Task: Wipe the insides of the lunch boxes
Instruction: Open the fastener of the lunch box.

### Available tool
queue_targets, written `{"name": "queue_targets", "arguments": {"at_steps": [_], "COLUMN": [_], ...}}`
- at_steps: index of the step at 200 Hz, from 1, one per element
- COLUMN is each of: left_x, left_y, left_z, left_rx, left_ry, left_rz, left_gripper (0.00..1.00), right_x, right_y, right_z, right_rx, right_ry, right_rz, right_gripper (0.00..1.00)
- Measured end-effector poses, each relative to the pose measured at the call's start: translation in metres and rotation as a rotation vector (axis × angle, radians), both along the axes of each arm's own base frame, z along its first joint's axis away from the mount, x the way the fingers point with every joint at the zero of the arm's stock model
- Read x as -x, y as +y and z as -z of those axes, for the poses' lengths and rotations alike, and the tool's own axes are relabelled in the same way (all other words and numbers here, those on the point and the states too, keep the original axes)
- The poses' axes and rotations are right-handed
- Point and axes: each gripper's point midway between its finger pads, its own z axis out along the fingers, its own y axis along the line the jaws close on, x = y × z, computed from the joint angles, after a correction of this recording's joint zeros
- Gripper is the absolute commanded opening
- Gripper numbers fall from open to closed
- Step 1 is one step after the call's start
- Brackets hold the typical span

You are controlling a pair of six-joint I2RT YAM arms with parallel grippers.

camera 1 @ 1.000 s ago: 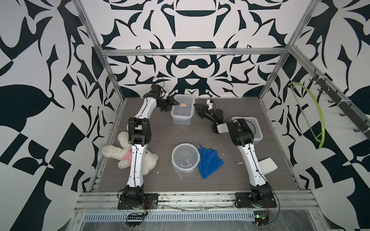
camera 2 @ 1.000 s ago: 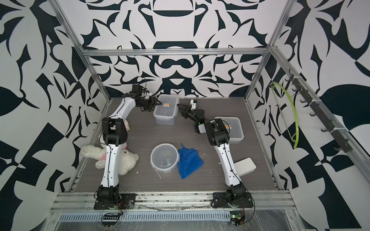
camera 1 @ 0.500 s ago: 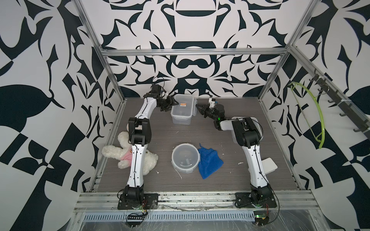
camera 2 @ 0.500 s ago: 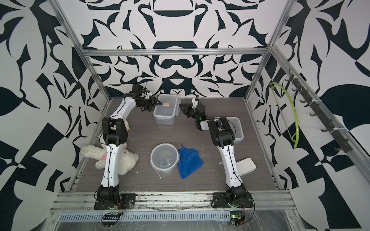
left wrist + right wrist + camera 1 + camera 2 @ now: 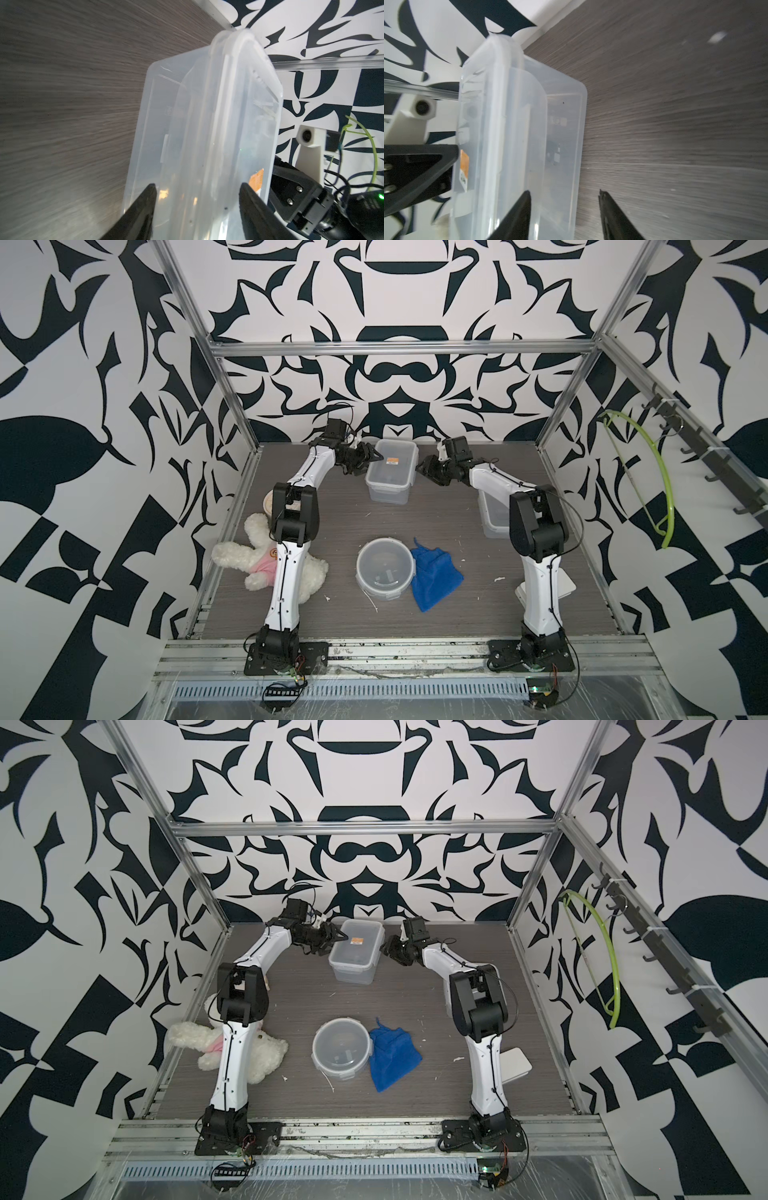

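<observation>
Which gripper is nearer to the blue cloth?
Right. The right gripper is straight behind the cloth, beside the far box; the left gripper is at that box's other side.

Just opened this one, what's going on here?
Both arms reach to the far end of the table, flanking the lidded rectangular lunch box. The left gripper and the right gripper sit open at its opposite sides, neither clamped on it. The blue cloth lies unheld beside the round lunch box near the front, so no wiping is under way.
</observation>
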Motion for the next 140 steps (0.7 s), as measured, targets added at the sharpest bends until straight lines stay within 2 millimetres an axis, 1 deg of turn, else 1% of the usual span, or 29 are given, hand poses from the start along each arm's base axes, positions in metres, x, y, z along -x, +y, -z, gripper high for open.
{"name": "queue_targets", "arguments": {"at_steps": [11, 37, 48, 68, 80, 89, 90, 100, 114, 125, 140], "left_x": [0.003, 0.011, 0.012, 0.014, 0.015, 0.016, 0.017, 0.018, 0.019, 0.019, 0.021], "left_y": [-0.013, -0.037, -0.044, -0.052, -0.054, -0.054, -0.054, -0.054, -0.053, -0.053, -0.053], "left_z": [0.0, 0.002, 0.0, -0.009, -0.015, -0.02, -0.021, -0.025, -0.026, -0.025, -0.02], "left_rx": [0.013, 0.041, 0.055, 0.077, 0.087, 0.092, 0.093, 0.097, 0.097, 0.096, 0.093], "left_ry": [0.004, 0.024, 0.025, 0.024, 0.022, 0.023, 0.021, 0.017, 0.02, 0.025, 0.037], "left_rz": [0.008, 0.018, 0.018, 0.013, 0.008, 0.003, 0.003, 0.0, -0.006, -0.011, -0.012], "left_gripper": [0.68, 0.72, 0.73, 0.75, 0.75, 0.75, 0.75, 0.75, 0.74, 0.73, 0.71], "right_x": [0.002, 0.001, 0.002, 0.0, -0.001, -0.001, -0.001, 0.0, 0.001, 0.003, 0.007], "right_y": [-0.01, -0.029, -0.035, -0.04, -0.041, -0.042, -0.043, -0.045, -0.049, -0.053, -0.055], "right_z": [-0.004, -0.017, -0.025, -0.043, -0.052, -0.057, -0.058, -0.06, -0.058, -0.054, -0.044], "right_rx": [0.07, 0.2, 0.241, 0.281, 0.302, 0.315, 0.318, 0.34, 0.368, 0.382, 0.394], "right_ry": [0.003, 0.007, 0.006, -0.01, -0.022, -0.026, -0.025, -0.025, -0.021, -0.009, 0.014], "right_rz": [0.008, 0.032, 0.036, 0.037, 0.037, 0.036, 0.037, 0.039, 0.04, 0.043, 0.035], "right_gripper": [0.39, 0.37, 0.37, 0.37, 0.38, 0.43, 0.45, 0.56, 0.6, 0.59, 0.49]}}
